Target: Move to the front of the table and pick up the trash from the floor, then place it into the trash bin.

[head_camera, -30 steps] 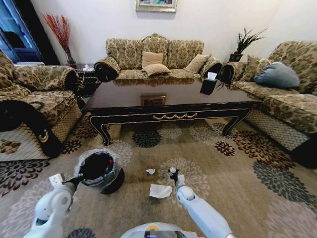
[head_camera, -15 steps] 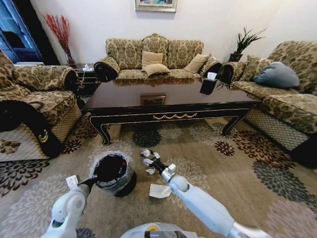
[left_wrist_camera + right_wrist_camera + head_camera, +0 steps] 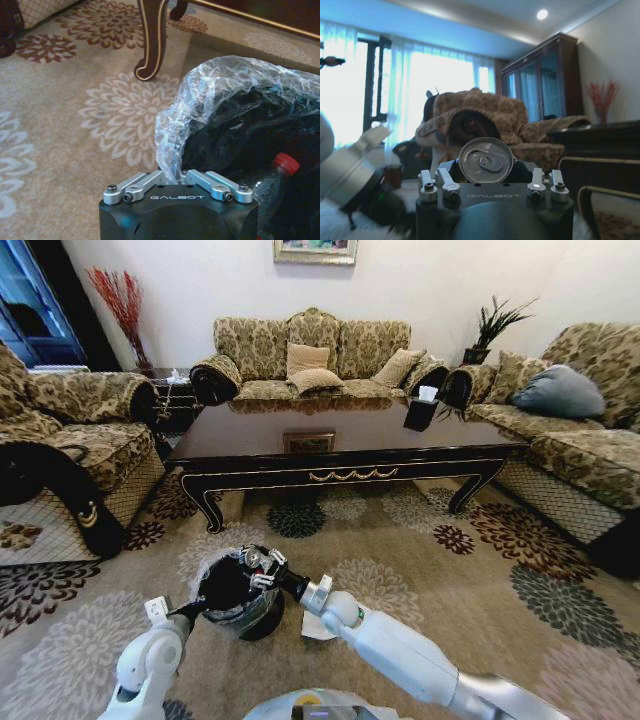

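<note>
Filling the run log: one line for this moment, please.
right gripper: can held over trash bin | left gripper: grips bin liner | napkin: on floor

Napkin (image 3: 312, 628) half hidden behind right arm; bottle (image 3: 280, 182) cut off.

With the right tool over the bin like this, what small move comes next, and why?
Probably opening the right tool to drop the silver metal can it grips, since it sits above the mouth of the small black plastic-lined trash bin, whose liner the left tool holds. A clear red-capped bottle is already inside.
</note>
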